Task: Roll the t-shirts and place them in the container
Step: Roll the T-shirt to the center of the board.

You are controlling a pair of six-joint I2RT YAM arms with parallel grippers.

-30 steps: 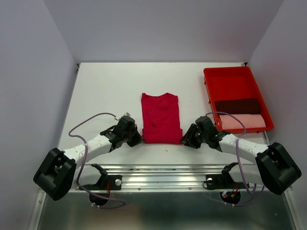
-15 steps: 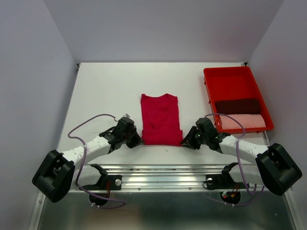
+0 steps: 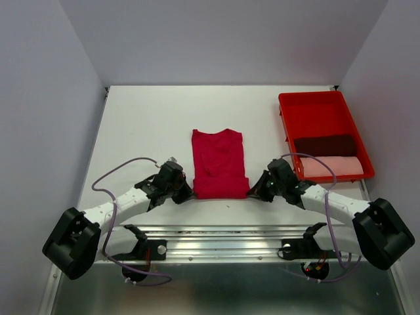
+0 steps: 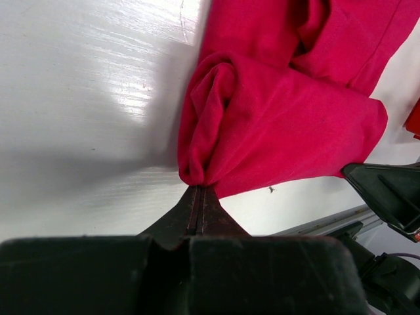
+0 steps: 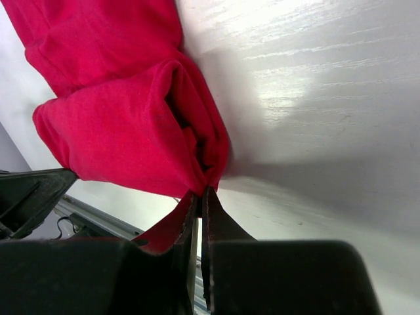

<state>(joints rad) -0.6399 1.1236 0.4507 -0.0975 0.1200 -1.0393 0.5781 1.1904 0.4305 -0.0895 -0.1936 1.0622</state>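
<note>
A bright crimson t-shirt (image 3: pixel 220 161) lies folded into a narrow strip at the table's middle, its near end turned over into a small roll (image 4: pixel 275 131) (image 5: pixel 131 131). My left gripper (image 3: pixel 186 193) is shut on the roll's left end (image 4: pixel 200 188). My right gripper (image 3: pixel 254 192) is shut on the roll's right end (image 5: pixel 202 191). A dark maroon t-shirt (image 3: pixel 325 144) and a pale pink t-shirt (image 3: pixel 331 167) lie rolled in the red tray (image 3: pixel 314 108).
The red tray stands at the back right, just beyond my right arm. A metal rail (image 3: pixel 223 237) runs along the table's near edge closer to me than both grippers. White walls close in the table on three sides.
My right gripper has shut onto the roll's right end. The shirt's near end has shifted slightly. My left gripper stays shut on the left end.
</note>
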